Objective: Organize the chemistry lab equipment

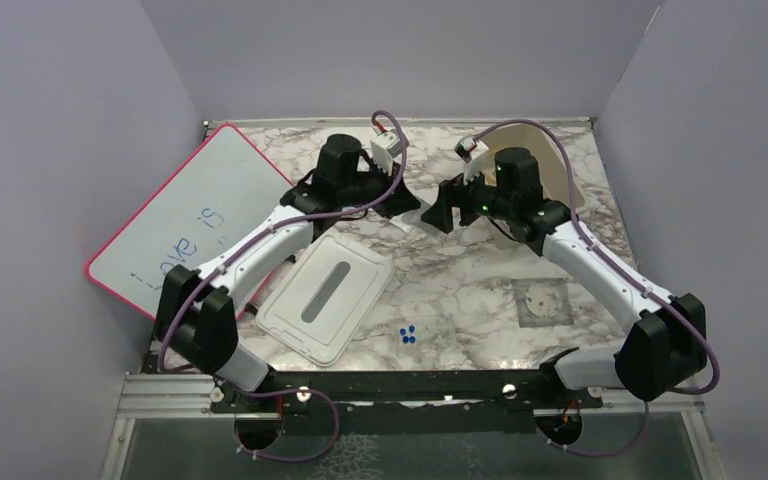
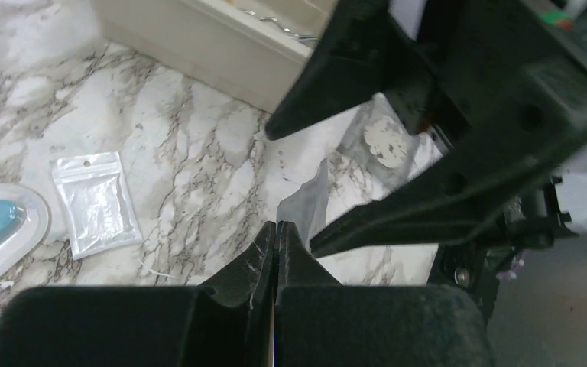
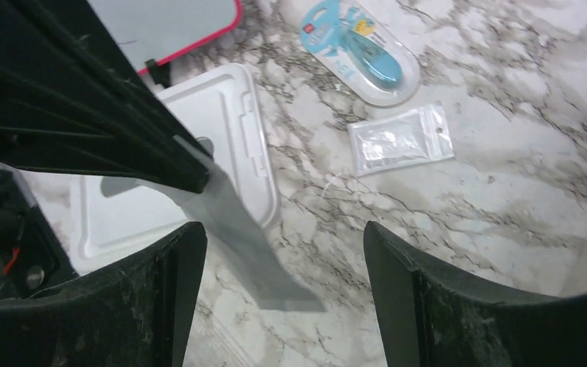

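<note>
just beyond the white lid (image 1: 325, 297), the left pincer (image 2: 276, 229) is clamped on a clear bag (image 3: 252, 260); the right pincer (image 3: 283, 229), farther from the lid, stands wide.

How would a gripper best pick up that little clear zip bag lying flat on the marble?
Probably from straight above, pinching the zip bag at its hang-hole end: it lies flat and thin, so its sides offer nothing, and that strip looks empty.

Robot lab booth: marble tabletop (image 1: 460, 290) boxed by lavender walls (image 1: 60, 120).
</note>
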Motion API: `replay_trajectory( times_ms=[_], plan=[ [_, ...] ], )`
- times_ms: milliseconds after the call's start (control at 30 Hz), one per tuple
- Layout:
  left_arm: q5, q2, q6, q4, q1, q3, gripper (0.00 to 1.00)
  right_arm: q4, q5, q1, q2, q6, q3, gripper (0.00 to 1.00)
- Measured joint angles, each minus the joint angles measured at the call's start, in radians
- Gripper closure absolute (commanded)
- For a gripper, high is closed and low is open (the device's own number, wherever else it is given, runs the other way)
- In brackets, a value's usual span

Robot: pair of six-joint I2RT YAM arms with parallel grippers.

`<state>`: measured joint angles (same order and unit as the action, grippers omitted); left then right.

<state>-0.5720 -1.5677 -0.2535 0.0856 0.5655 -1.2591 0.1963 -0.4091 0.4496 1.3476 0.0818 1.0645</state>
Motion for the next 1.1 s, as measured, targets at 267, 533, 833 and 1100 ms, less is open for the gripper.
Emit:
replay_trajectory(
  times_ms=[267,533,833,1100],
  plan=[
    [-0.138,0.219,0.186,0.047,0.000,0.087,1.00,0.068,-0.326,0.000,-0.015,-0.052,0.059,0.53],
    [-0.182,0.253,0.252,0.056,0.000,0.089,0.91,0.098,-0.529,0.001,-0.015,-0.058,0.088,0.99],
    [-0.083,0.264,0.227,0.074,0.003,0.089,0.07,0.105,-0.352,0.002,-0.035,0.008,0.088,0.99],
    [0.284,0.298,0.198,0.150,-0.007,0.089,0.03,0.132,0.271,-0.008,-0.024,0.104,0.154,0.99]
  ],
)
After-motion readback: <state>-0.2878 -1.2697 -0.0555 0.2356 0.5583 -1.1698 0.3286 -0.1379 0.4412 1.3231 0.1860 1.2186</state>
